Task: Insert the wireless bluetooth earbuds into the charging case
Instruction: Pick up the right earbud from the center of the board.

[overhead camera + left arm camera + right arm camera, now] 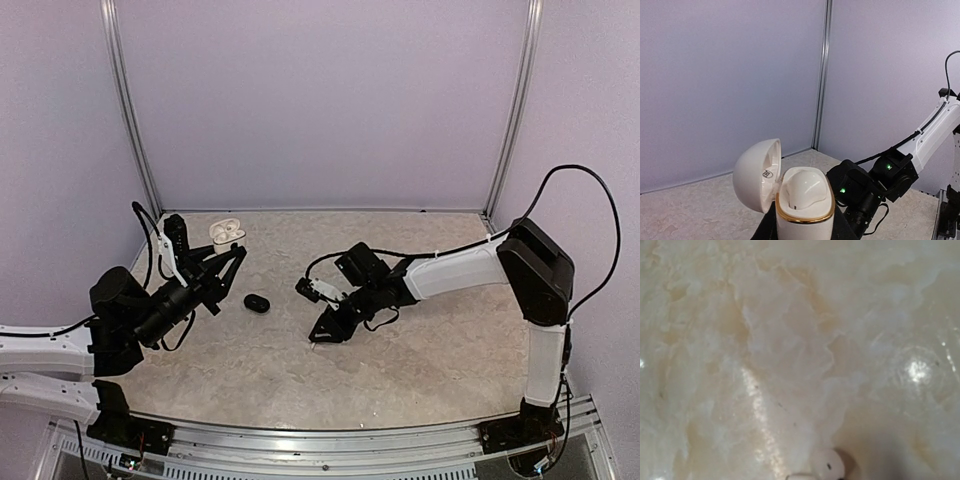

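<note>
My left gripper (222, 256) is shut on a white charging case (805, 220) with a gold rim and holds it upright above the table. The case's lid (756, 172) is swung open to the left, and the case also shows in the top view (227, 233). A white rounded shape (807, 187) sits in its base. My right gripper (326, 329) points down close to the table, and its fingers are out of the wrist view. One white earbud (828, 466) shows at the bottom edge of the right wrist view. The black earbuds are not visible.
A closed black oval case (257, 302) lies on the marble-patterned table (430, 350) between the two grippers. Purple walls with metal posts (130, 110) close in the back and the sides. The right arm (875, 185) shows beyond the white case in the left wrist view.
</note>
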Tool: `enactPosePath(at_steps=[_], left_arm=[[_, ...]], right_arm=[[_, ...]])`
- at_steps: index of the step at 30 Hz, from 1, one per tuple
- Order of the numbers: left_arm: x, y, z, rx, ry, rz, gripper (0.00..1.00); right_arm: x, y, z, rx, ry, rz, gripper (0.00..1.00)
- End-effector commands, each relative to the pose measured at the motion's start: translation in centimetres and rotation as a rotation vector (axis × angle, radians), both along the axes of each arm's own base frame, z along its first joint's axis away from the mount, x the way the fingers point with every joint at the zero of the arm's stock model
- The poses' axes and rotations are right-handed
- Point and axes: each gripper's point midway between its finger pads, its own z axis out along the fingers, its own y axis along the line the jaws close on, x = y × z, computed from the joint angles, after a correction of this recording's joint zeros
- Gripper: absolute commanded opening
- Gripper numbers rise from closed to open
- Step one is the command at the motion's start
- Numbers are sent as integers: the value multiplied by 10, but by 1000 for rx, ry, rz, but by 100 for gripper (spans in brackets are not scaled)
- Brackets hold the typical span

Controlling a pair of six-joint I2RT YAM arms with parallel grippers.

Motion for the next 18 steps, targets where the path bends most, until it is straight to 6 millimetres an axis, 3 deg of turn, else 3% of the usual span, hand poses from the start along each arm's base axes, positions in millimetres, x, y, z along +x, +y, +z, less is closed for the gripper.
enactPosePath(at_steps=[1, 18], left_arm=[[-2, 1, 6, -18, -16, -7, 0], [-1, 2, 4, -12, -15, -3, 0]], right_arm=[[8, 4, -6, -2, -14, -1, 32], [14, 7, -22, -28, -38, 11, 32]])
